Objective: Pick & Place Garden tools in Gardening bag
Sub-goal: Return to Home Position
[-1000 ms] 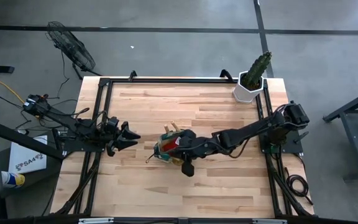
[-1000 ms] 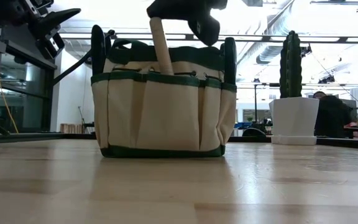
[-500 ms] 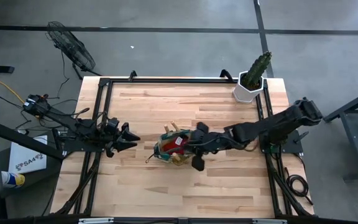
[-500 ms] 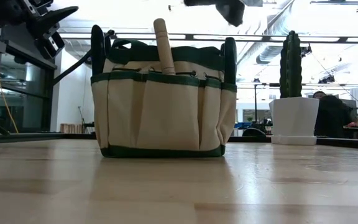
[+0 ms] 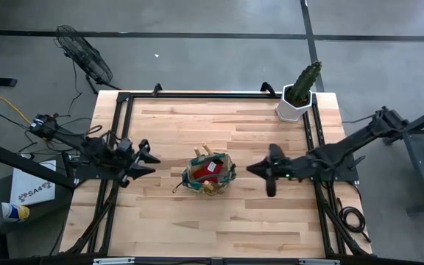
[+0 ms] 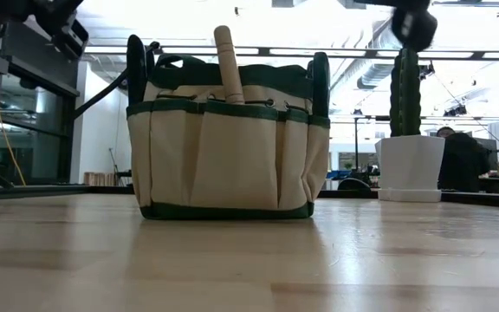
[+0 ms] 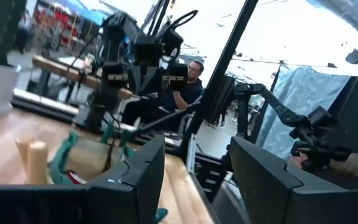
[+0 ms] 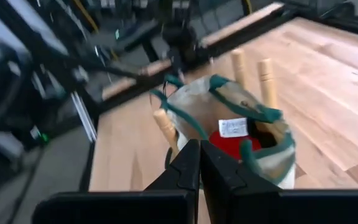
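I am recording the gardening bag (image 5: 208,175) standing upright near the middle of the table (image 5: 197,228), its long axis running roughly left to right with a slight skew. Wooden handles (image 8: 266,78) are projecting from its top, and a red glove-like piece (image 5: 210,167) is showing inside. The right end effector (image 5: 255,168) is hovering above the table just to the right of the bag, clear of it, with its fingers pressed together and gripping nothing. The left end effector (image 5: 153,163) is hanging to the left of the bag, farther from it, with its fingers partly open and empty. The bag is therefore sitting between the two, each pointing in toward it, and the right arm is the nearer. I am judging the placing work to be finished or nearly so. Any further move looks to me like a retreat of each arm to its own side, and the right arm is standing clear of the upright handles.
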Controlling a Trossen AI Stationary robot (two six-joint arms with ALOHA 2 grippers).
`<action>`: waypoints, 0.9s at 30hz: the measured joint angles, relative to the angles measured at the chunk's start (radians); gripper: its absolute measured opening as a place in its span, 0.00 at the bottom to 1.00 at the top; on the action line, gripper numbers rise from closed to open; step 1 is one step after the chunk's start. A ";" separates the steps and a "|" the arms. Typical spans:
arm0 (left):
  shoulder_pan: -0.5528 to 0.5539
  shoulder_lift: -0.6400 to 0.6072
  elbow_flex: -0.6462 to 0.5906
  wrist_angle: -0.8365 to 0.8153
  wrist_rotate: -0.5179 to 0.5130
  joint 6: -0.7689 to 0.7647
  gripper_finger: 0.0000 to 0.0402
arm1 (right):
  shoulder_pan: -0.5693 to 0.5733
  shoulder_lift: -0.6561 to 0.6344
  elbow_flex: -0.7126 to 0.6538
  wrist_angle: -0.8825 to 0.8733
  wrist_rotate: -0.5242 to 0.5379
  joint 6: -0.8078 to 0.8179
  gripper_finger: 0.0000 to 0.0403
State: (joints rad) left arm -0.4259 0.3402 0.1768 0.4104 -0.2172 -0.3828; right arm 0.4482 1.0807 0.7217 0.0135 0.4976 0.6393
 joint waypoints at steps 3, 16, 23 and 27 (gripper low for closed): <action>0.000 -0.021 0.000 -0.017 -0.007 0.054 0.45 | 0.035 -0.091 -0.088 0.049 0.073 0.028 0.01; 0.000 -0.119 -0.009 -0.114 -0.032 0.125 0.45 | 0.061 -0.377 -0.286 0.086 0.163 0.038 0.01; 0.000 -0.136 -0.100 -0.008 -0.022 0.110 0.45 | 0.029 -0.481 -0.407 0.174 0.155 0.039 0.01; 0.000 -0.137 -0.155 0.112 -0.008 0.135 0.45 | 0.020 -0.539 -0.471 0.212 0.154 0.041 0.01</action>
State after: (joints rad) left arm -0.4256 0.2036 0.0215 0.5229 -0.2256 -0.2477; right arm 0.4678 0.5414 0.2507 0.2255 0.6518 0.6807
